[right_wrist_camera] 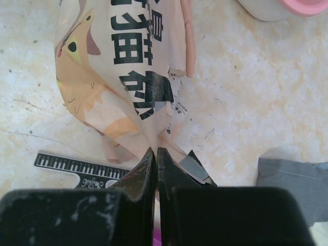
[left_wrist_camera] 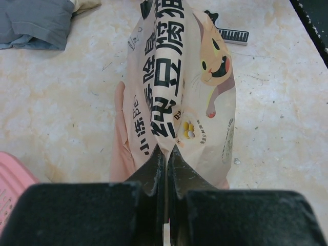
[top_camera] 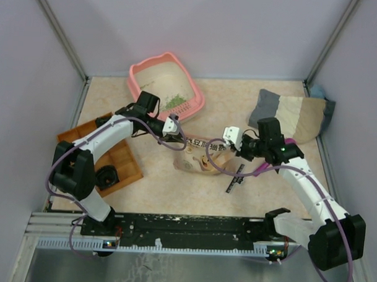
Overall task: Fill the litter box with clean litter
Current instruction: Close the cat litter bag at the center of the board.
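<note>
My left jaws are pinched together on the far-left end of the beige printed paper bag (left_wrist_camera: 179, 87), its crumpled edge caught between them. The bag carries black characters and a cartoon cat. My right jaws are pressed tight on the bag's (right_wrist_camera: 118, 66) opposite end, where the paper twists to a point. Between the two grips the bag (top_camera: 197, 155) stretches across the middle of the marbled beige counter (top_camera: 239, 105).

My left arm rises from its near-left base, elbow up over the orange compartmented wooden tray (top_camera: 123, 160), forearm running right and far. My right arm climbs from the near-right base and leans far and left, wrist turned toward the bag.

The salmon-pink plastic litter box (top_camera: 135, 83) with cat-ear bumps sits at the far left, just beyond my left wrist. A small patch of green litter granules (top_camera: 174, 102) lies in its right corner. A thin black strip with white markings (top_camera: 235, 178) lies near the bag, under my right forearm. A folded grey and beige cloth (top_camera: 288, 116) lies at the far right.

My left forearm partly hides a round black object (top_camera: 105, 175) in the orange tray; I cannot tell what it is. Something magenta (top_camera: 292, 143) shows beside my right wrist, mostly covered.
</note>
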Motion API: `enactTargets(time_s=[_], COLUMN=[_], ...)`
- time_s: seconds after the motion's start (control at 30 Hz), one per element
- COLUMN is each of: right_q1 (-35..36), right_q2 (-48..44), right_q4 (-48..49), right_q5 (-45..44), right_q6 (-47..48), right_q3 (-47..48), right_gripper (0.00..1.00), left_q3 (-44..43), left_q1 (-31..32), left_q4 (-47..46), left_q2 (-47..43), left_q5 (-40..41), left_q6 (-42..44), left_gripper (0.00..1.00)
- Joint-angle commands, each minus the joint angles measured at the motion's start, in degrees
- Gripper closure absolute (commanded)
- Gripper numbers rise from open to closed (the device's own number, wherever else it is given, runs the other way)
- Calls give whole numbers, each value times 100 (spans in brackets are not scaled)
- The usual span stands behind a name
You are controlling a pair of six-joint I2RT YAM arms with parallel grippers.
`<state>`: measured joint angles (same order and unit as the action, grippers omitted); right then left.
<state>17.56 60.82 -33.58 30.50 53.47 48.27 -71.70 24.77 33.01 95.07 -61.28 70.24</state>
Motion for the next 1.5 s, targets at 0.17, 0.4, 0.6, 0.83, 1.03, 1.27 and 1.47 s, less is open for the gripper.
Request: enactTargets(time_s=[0.17,0.4,0.6,0.83,1.03,1.27,1.47], right_q1=[-47,405,517,599,640,772,872], right_q2=[-209,185,945,1675,1382,926,905], right_q4=[167,1076,1362,1310,799,1259,1341], right_q5=[1391,1797,1826,2041,1804,1734,1563], right_q6=[-1071,-1867,-1785,-1318,-768,-439,-423], right_q3=[501,534,831,1006,1556,1244,1255], right_gripper=[54,49,40,45,100,100,100], left_q3=[660,966,1169,1741,2085,2061,1341], left_q1=[-165,-149,-143,-148,-201,-436,-314], left_q4=[-1520,-1856,-2324,-3821,-4816,-4720,-3162], left_q2=[-1121,-1231,-1396,-1717,-1974,-2167,-1729], left_q5=[-206,-354,-396,-361,218,-460,-669], left_q6=[-541,-620,-851,-1540,-2356,-3304,-2776], left_gripper=[100,100,100,100,100,47,40])
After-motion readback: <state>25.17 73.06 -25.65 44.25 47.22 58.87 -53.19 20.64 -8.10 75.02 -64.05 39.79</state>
